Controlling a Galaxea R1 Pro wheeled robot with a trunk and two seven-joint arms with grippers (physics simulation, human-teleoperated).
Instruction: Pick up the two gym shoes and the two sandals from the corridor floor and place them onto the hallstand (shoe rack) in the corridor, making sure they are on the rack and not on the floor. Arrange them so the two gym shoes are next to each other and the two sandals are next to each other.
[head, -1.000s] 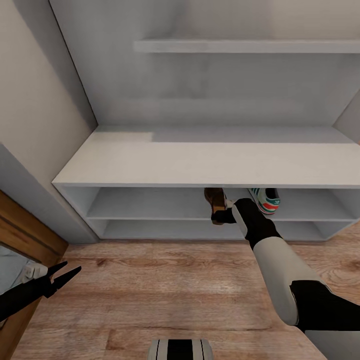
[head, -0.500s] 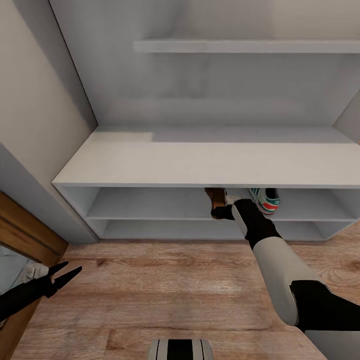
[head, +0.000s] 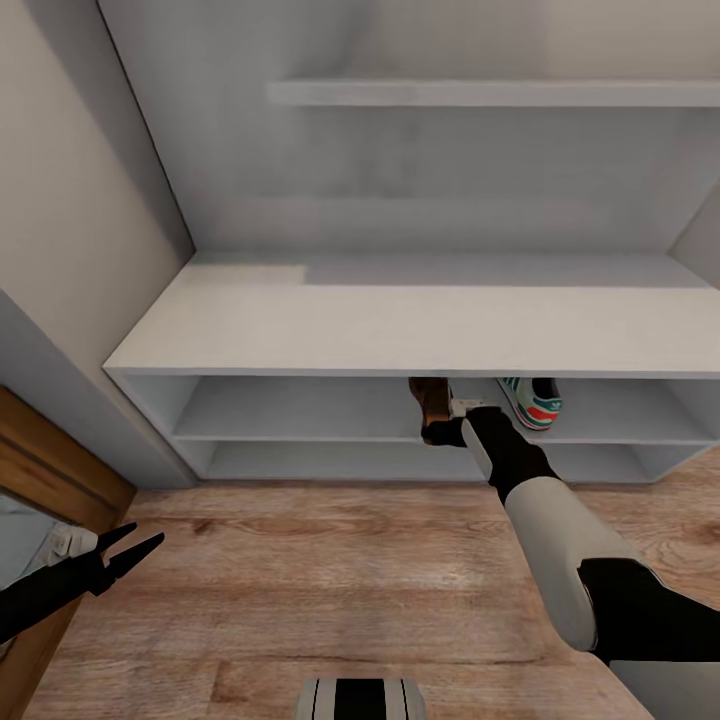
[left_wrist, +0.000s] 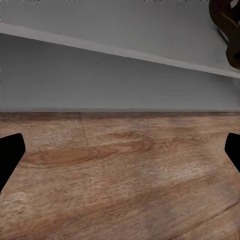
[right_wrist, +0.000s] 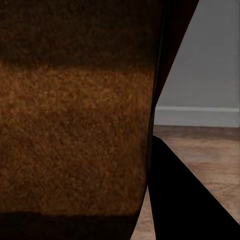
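Shoe rack (head: 400, 330) holds one gym shoe (head: 530, 400) on its upper low shelf, the right gripper (head: 445, 415) clamps a sandal (head: 432, 398) just beside it, the left gripper (head: 125, 548) gapes empty; other shoes unseen.

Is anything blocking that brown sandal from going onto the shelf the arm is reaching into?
Nothing visible blocks it. The right gripper holds the sandal at the front of the hallstand, under its bench top. A gym shoe already sits on that shelf, beside it rather than in its path.
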